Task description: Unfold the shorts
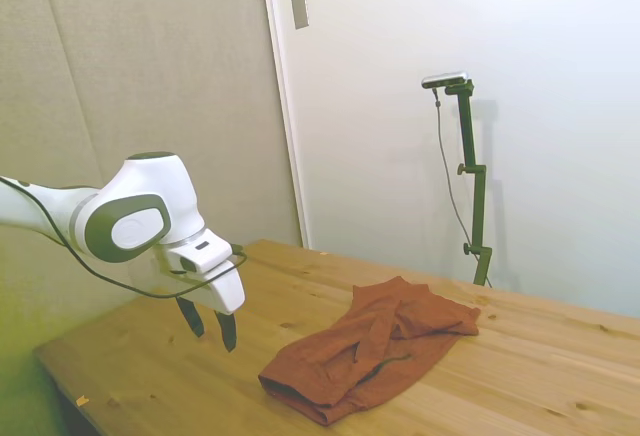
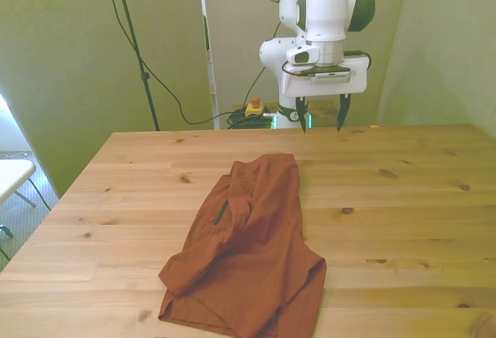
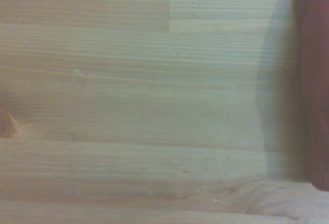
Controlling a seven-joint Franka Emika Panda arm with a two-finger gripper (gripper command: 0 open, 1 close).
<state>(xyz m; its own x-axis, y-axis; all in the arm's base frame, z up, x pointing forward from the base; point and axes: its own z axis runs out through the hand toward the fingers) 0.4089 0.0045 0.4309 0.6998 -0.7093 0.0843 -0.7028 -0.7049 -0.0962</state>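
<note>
- A wooden table (image 1: pixel 560 376) stood in a room with pale walls; a white door frame and a small grey wall plate (image 1: pixel 299 10) showed only in the side view.
- The shorts (image 2: pixel 252 253) lay crumpled and folded over on the table, running from near its far edge toward the near edge in the front view, nearer that view's left.
- The side view showed the shorts (image 1: pixel 375 346) as a rumpled heap with a folded flap on top and a dark-edged opening at the end nearer the camera.
- The front and side views showed a short dark strip on the fabric, near the upper fold.
- The gripper (image 2: pixel 318 118) hung above the table's far edge in the front view, fingers spread apart and pointing down, holding nothing, well apart from the shorts.
- In the side view the gripper (image 1: pixel 209 325) hovered over the table's left end, clear of the wood.
- The wrist view, blurred, showed mostly bare planks, with a strip of the shorts (image 3: pixel 312 80) along one side.
- Behind the table, only the front view showed a red-topped button (image 2: pixel 253 105) and cables on the floor.
</note>
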